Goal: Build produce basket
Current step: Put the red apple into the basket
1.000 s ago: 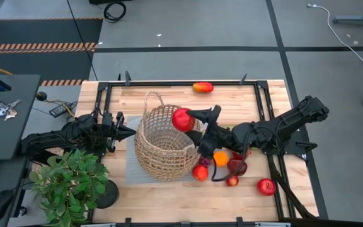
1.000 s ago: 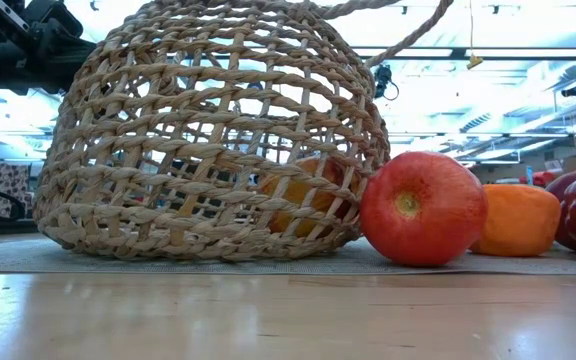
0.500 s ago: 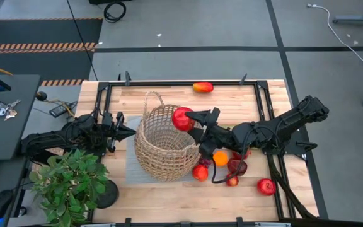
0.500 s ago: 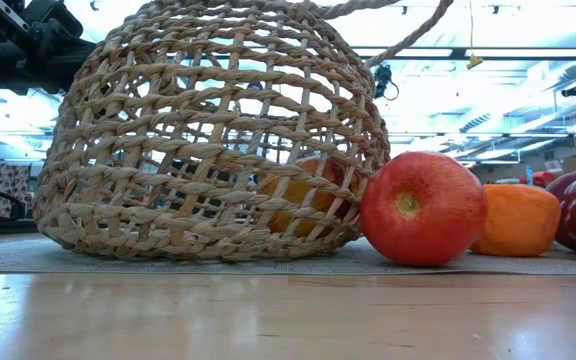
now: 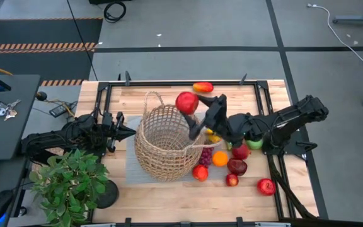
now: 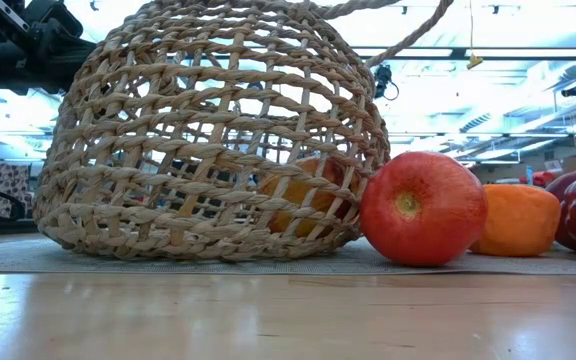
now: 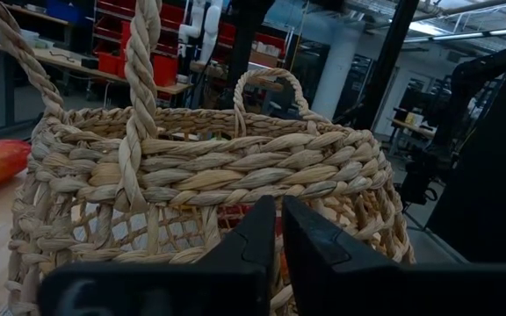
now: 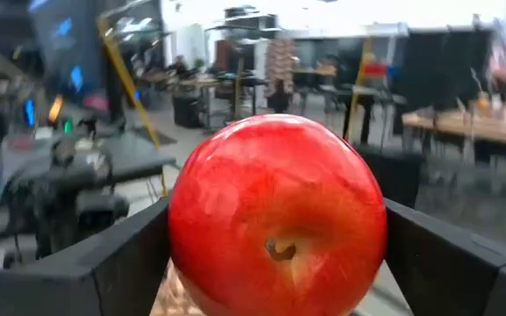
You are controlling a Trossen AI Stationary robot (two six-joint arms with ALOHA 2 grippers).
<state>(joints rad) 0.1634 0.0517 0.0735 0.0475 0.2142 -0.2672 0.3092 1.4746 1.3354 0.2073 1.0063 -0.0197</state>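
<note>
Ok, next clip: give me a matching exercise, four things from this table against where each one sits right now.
Things:
1. large round tan wicker basket
2. shiny red apple
3. red-orange oval mango
4. leafy green potted plant

Places:
A. alone on the wood by the table's far edge
B. on the grey mat mid-table
C. at the near left corner
D. held in the right gripper's jaws beside the basket's far rim

Pairs: 1-B, 2-D, 3-A, 4-C

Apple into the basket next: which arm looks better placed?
The right: its tool already grips the apple by the basket rim. The left tool waits shut beside the basket.
</note>
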